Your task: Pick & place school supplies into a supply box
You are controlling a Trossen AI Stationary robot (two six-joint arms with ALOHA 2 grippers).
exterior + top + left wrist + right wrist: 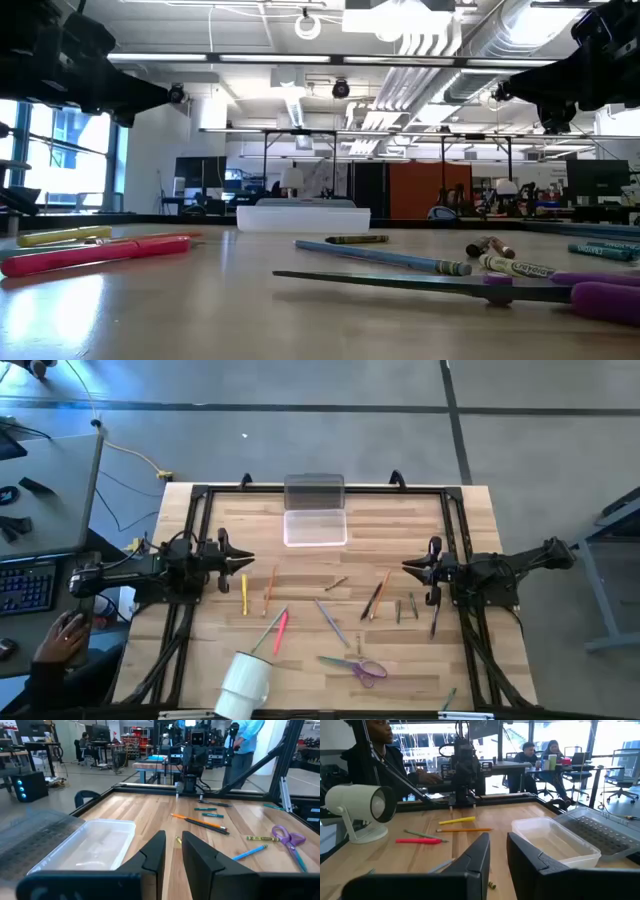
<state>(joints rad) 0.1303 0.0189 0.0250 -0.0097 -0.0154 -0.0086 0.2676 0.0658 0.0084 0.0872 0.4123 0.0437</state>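
The supply box [315,527] is a clear case resting on its base near the far edge, its ribbed grey lid [314,490] swung open behind it. Pens and pencils lie flat across the middle of the table: yellow [244,594], orange [270,588], pink [282,630], blue [332,622], black [374,600]. Purple-handled scissors [362,668] lie near the near edge. My left gripper [247,560] hovers at the left, my right gripper [407,568] at the right. Both are open by a narrow gap and point at each other. The box also shows in the left wrist view [87,845] and the right wrist view [555,840].
A white cylindrical lamp stands on its base at the near edge, left of the scissors. A black frame [200,495] runs around the table. A person's hand [65,638] rests by a keyboard beyond the left edge. Bare wood lies between the box and the pens.
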